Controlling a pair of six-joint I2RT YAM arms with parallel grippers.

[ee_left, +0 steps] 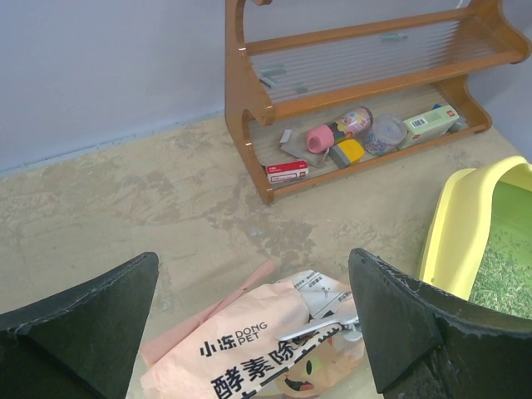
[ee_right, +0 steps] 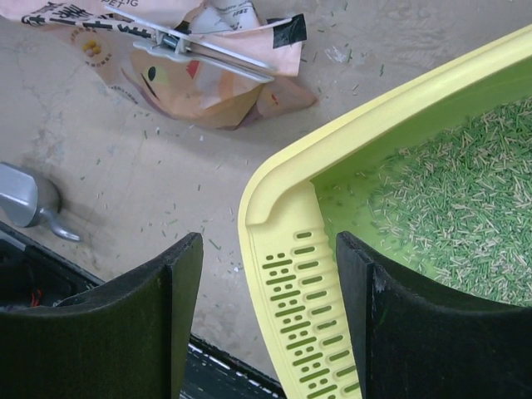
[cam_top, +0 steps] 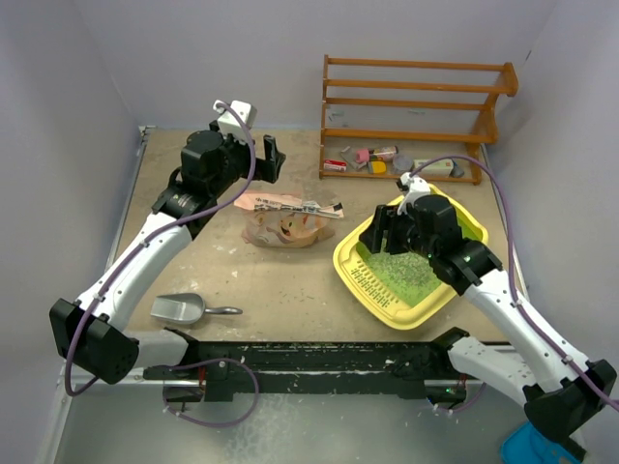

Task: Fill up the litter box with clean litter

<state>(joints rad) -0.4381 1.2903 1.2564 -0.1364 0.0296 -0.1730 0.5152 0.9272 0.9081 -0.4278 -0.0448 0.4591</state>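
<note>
The sandy table (cam_top: 280, 280) carries a wooden rack (cam_top: 416, 102) at the far right. In front of the rack, the yellow litter box (cam_top: 372, 290) sits askew, its far corner hidden under the right arm. The right gripper (ee_right: 268, 243) is partly open and empty above the box's slotted rim; whether it touches the rim cannot be told. The left gripper (ee_left: 253, 262), agape and also empty, hangs over the tan bag (cam_top: 285, 224), which lies flat mid-table with a clip (ee_right: 208, 51) across it. A metal scoop (cam_top: 178, 309) rests alone near-left. The clean litter (ee_right: 449, 199) thinly covers the green floor. Small items (ee_left: 349, 137) on the rack are hard to identify.
</note>
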